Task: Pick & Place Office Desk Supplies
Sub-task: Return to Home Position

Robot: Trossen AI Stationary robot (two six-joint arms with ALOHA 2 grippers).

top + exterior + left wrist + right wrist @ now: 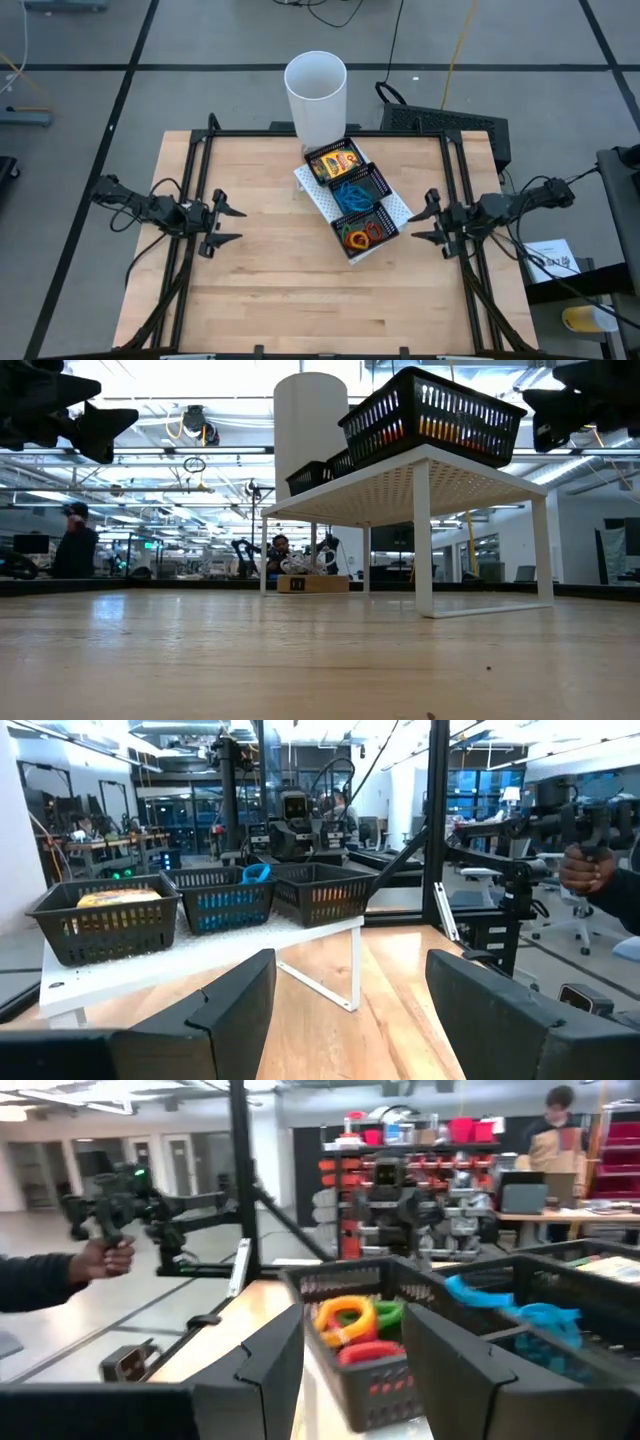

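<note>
Three black mesh baskets sit on a white perforated riser shelf at the table's middle, just near the tall white cup. A yellow-and-green crayon box lies in the far basket, blue rubber bands in the middle one, and red, orange and green loops in the near one. My left gripper hovers open to the baskets' left. My right gripper hovers open to their right. The left wrist view shows the baskets ahead of the open left gripper. The loops show ahead of the open right gripper.
The riser shelf stands on thin white legs, with open space under it. Black frame rails run along the table's left and right sides. A person's hand holds a dark handle beyond the table. Bare wood lies toward the near edge.
</note>
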